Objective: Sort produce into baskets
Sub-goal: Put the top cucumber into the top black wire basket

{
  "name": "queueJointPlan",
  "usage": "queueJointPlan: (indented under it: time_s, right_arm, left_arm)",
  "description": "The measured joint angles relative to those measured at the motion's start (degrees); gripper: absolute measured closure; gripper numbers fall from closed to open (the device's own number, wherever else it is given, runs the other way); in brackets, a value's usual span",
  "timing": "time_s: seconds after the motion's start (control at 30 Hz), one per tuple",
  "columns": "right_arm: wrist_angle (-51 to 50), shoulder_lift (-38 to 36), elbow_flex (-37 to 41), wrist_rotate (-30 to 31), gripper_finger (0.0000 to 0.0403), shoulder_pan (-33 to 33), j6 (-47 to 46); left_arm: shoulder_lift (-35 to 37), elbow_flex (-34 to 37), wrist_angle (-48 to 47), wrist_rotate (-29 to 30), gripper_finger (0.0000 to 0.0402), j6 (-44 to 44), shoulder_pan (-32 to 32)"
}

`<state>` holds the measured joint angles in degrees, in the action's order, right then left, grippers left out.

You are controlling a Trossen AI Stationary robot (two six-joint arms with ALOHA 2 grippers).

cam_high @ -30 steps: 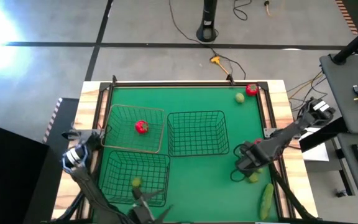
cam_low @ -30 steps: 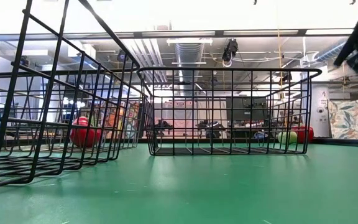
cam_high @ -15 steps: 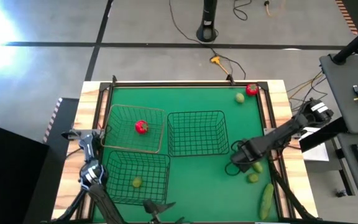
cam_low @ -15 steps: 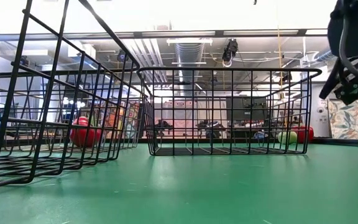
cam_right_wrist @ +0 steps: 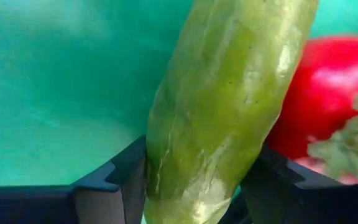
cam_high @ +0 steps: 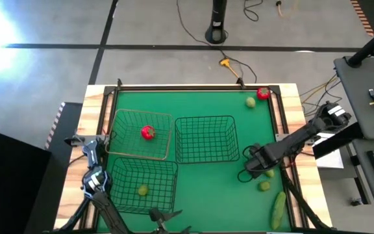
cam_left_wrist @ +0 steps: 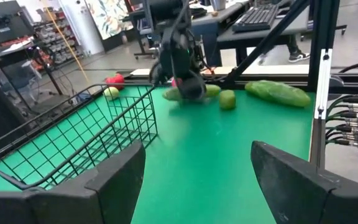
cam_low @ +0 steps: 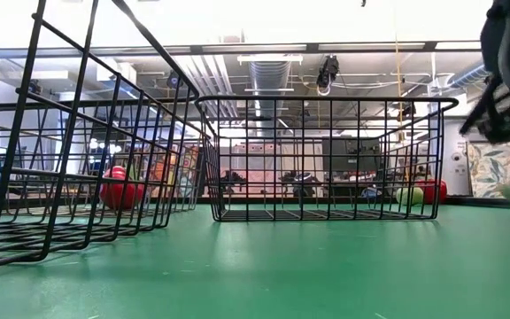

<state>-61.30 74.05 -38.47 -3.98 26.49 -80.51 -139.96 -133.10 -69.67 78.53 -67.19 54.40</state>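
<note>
My right gripper is low over the table's right side, shut on a green cucumber; it also shows in the left wrist view. A red tomato lies just behind the cucumber. My left gripper is open and empty at the near edge. A tomato lies in the brownish basket, and a yellow-green fruit lies in the near-left dark basket. The middle dark basket holds nothing. My right gripper pinches the cucumber's two long sides between its two fingers, about mid-length; both ends stick out past the gripper. The fingers come from above and lie across it. The cucumber is about level, close to the table; whether it is clear I cannot tell.
A second cucumber and a green fruit lie at the near right. A yellow-green fruit and a tomato lie at the far right corner. Open green table lies between the baskets and the right edge.
My right gripper has come down a little toward the middle basket onto the cucumber, which now shows blurred in the low view. My left arm has swung slightly away from the near-left basket and then kept still.
</note>
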Motion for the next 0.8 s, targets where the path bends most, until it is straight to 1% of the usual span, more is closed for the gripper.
queueJointPlan:
  time_s: [0.13,0.23,0.33,0.4,0.47,0.53,0.57,0.6,0.67,0.73,0.8]
  right_arm:
    - [-7.02,-3.73,-5.01,2.78,0.0207,0.03,-0.11]
    - [-13.23,-6.85,-10.56,6.65,0.0207,-0.01,-0.69]
    - [-18.87,-9.10,-17.33,12.87,0.0207,-0.01,-1.66]
    - [-20.12,-9.95,-21.95,18.99,0.0207,-0.01,-1.59]
    - [-18.13,-10.01,-25.95,26.96,0.0207,0.01,0.96]
    - [-14.06,-9.15,-28.87,33.88,0.0207,-0.40,7.00]
    - [-10.96,-8.49,-29.93,36.02,0.0207,-1.00,11.96]
    - [-7.12,-7.67,-30.68,36.78,0.0208,-1.87,17.59]
    - [0.99,-5.53,-31.33,35.46,0.0208,-4.37,28.63]
    - [8.94,-2.78,-31.50,31.33,0.0207,-7.22,38.00]
    - [15.19,0.33,-31.53,27.32,0.0207,-10.16,45.33]
  left_arm:
    - [0.24,0.00,-0.23,0.05,0.0127,-0.16,-0.63]
    - [0.25,0.02,-0.57,0.03,0.0127,-1.59,-1.07]
    - [0.31,0.02,-1.48,0.02,0.0127,-3.56,-1.50]
    - [0.31,0.02,-2.39,-0.03,0.0127,-4.92,-1.82]
    - [0.32,0.02,-3.00,-0.02,0.0127,-5.94,-2.15]
    - [0.43,0.03,-3.91,-0.03,0.0127,-6.94,-2.51]
    - [0.56,0.05,-4.37,-0.04,0.0127,-7.45,-2.65]
    - [0.69,0.07,-4.83,-0.06,0.0127,-7.76,-2.85]
    - [1.04,0.07,-5.61,-0.02,0.0127,-8.68,-3.21]
    - [1.25,0.07,-6.35,-0.03,0.0127,-9.84,-3.56]
    - [1.25,0.07,-7.01,-0.16,0.0127,-11.51,-3.81]
